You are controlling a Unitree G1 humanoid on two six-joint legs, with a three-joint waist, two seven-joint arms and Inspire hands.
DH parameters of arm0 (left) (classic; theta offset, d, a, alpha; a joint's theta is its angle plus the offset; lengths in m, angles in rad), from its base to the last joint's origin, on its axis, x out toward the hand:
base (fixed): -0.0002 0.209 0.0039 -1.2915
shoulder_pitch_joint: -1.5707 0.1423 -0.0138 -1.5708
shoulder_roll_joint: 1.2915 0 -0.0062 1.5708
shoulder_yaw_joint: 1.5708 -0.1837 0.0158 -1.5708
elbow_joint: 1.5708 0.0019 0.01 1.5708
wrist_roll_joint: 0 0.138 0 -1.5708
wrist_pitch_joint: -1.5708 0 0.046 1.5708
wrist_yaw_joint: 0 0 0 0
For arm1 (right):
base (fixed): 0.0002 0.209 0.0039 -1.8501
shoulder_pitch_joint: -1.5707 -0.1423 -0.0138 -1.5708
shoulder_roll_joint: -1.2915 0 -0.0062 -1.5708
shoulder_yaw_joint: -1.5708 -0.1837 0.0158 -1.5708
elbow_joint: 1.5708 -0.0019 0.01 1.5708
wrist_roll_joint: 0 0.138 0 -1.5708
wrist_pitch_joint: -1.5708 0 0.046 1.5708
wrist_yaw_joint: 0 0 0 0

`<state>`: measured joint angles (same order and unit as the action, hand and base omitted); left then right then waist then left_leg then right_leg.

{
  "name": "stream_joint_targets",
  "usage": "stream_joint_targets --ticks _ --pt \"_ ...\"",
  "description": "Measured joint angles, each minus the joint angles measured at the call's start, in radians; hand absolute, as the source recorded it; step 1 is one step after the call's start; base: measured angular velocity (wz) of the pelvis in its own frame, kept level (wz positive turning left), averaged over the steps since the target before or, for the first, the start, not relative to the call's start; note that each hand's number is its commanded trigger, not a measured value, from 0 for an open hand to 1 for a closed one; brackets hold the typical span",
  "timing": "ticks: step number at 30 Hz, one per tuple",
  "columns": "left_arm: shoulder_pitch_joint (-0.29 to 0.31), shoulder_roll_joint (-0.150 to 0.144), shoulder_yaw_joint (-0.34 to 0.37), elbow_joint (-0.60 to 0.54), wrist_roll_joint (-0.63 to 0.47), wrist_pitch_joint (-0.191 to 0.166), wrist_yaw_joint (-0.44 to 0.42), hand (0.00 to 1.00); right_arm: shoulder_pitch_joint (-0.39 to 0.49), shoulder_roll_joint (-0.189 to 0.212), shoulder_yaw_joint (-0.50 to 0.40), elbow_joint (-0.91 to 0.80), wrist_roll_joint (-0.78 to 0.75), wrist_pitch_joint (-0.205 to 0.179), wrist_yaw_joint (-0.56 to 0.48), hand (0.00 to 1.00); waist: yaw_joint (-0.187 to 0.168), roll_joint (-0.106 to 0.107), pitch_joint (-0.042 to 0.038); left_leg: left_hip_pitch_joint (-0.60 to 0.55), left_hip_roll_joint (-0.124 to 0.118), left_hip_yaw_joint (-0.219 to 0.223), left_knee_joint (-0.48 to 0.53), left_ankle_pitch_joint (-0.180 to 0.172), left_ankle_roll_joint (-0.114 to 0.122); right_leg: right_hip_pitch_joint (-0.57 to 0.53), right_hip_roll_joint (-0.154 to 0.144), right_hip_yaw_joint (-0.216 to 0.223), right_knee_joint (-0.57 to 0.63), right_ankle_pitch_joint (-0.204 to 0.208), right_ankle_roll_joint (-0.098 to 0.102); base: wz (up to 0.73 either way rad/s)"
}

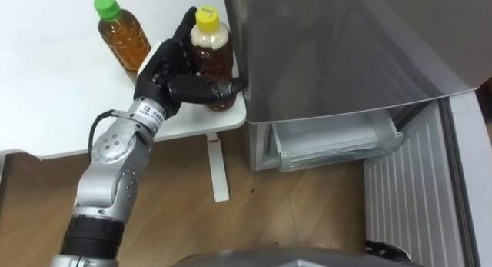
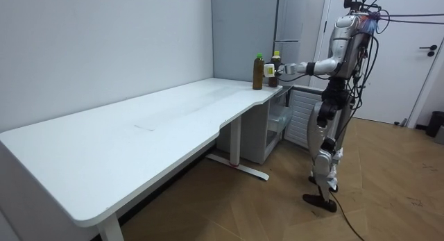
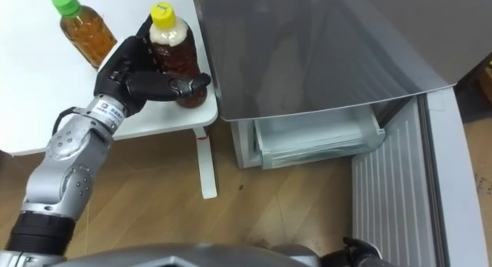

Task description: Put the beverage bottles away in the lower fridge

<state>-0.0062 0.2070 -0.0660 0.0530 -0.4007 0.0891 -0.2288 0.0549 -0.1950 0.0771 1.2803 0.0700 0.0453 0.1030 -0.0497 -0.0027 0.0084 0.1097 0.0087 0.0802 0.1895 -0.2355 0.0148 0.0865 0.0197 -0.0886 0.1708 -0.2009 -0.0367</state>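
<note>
A brown drink bottle with a yellow cap (image 1: pixel 211 59) stands at the corner of the white table (image 1: pixel 46 90), right beside the grey fridge (image 1: pixel 346 51). My left hand (image 1: pixel 163 76) is shut on it: the thumb crosses its front and the fingers reach up behind it. A second bottle of amber drink with a green cap (image 1: pixel 123 36) stands upright just to the left, a little apart from my hand. The lower fridge compartment is open, with a clear drawer (image 1: pixel 338 144) showing and its ribbed door (image 1: pixel 415 190) swung out to the right. In the room view I stand facing the fridge, left arm stretched to the bottles (image 2: pixel 275 67).
The white table leg (image 1: pixel 217 167) stands on the wooden floor below the table corner, close to the fridge's left side. The fridge's upper grey door overhangs the open drawer. The long table (image 2: pixel 139 130) runs along the wall to the room view's left.
</note>
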Motion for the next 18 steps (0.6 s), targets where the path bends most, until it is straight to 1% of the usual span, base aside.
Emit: stream_joint_targets --ticks 4,7,8,9,10,12,13,14,15,18 --pt "-0.024 0.000 0.000 0.032 -0.001 0.000 0.000 0.00 -0.005 0.000 0.005 0.000 0.006 0.000 -0.001 0.00 -0.003 0.001 0.0005 -0.004 0.001 0.000 0.000 0.000 0.000 0.001 0.000 -0.002 0.001 0.000 0.000 0.00" --pt "-0.026 -0.002 0.000 0.046 -0.001 0.000 0.001 0.00 -0.007 0.000 0.010 0.000 0.012 -0.001 -0.004 0.00 -0.010 0.002 0.0013 -0.004 0.001 0.000 0.000 0.000 0.000 0.002 -0.001 -0.002 0.001 0.001 -0.001 0.00" --pt "-0.026 -0.002 0.000 0.047 -0.001 0.000 0.002 0.14 -0.008 0.000 0.010 0.000 0.012 -0.001 -0.005 0.00 -0.012 0.003 0.0019 -0.004 0.001 0.000 0.000 0.000 0.000 0.001 -0.001 -0.002 0.001 0.001 -0.001 0.00" --pt "-0.026 -0.002 0.000 0.047 -0.001 0.000 0.002 0.36 -0.009 0.000 0.010 0.000 0.012 -0.001 -0.006 0.00 -0.013 0.003 0.0022 -0.004 0.001 0.000 0.000 0.000 0.000 0.001 -0.001 -0.002 0.001 0.001 -0.001 0.00" --pt "-0.026 -0.002 0.000 0.047 -0.001 0.000 0.002 0.53 -0.010 0.000 0.010 0.000 0.012 -0.001 -0.007 0.00 -0.016 0.005 0.0031 -0.004 0.001 0.000 -0.001 0.000 0.000 0.001 -0.001 -0.002 0.001 0.001 -0.001 0.00" --pt "-0.026 -0.002 0.000 0.048 -0.001 -0.001 0.004 0.68 -0.014 -0.002 0.014 0.000 0.012 -0.001 -0.007 0.00 -0.022 0.007 0.0049 -0.005 0.001 0.000 -0.001 0.000 0.000 0.001 -0.001 0.002 0.001 0.001 -0.001 0.00" --pt "-0.026 -0.002 0.000 0.048 -0.001 -0.001 0.005 0.80 -0.017 -0.003 0.018 0.000 0.012 -0.001 -0.006 0.00 -0.025 0.008 0.0054 -0.005 0.001 0.000 -0.001 0.000 0.000 0.000 -0.001 0.003 0.001 0.001 -0.001 0.00" --pt "-0.026 -0.002 0.000 0.048 -0.001 -0.001 0.008 0.98 -0.017 -0.003 0.019 0.000 0.012 -0.001 -0.005 0.00 -0.027 0.008 0.0055 -0.004 0.001 0.000 -0.001 0.000 0.000 0.000 -0.001 0.003 0.002 0.001 -0.001 0.00" --pt "-0.026 -0.002 0.000 0.048 -0.001 -0.001 0.008 1.00 -0.017 -0.003 0.019 0.000 0.012 -0.001 -0.005 0.00 -0.027 0.008 0.0056 -0.004 0.001 0.000 -0.001 0.000 0.000 0.000 0.000 0.003 0.002 0.001 -0.001 0.00" --pt "-0.026 -0.002 -0.007 0.047 -0.001 -0.001 0.010 1.00 -0.017 -0.004 0.019 -0.001 0.012 -0.001 -0.004 0.00 -0.028 0.012 0.0066 -0.005 0.001 0.000 0.000 0.000 0.000 0.000 0.000 0.004 0.003 0.001 -0.001 0.00"
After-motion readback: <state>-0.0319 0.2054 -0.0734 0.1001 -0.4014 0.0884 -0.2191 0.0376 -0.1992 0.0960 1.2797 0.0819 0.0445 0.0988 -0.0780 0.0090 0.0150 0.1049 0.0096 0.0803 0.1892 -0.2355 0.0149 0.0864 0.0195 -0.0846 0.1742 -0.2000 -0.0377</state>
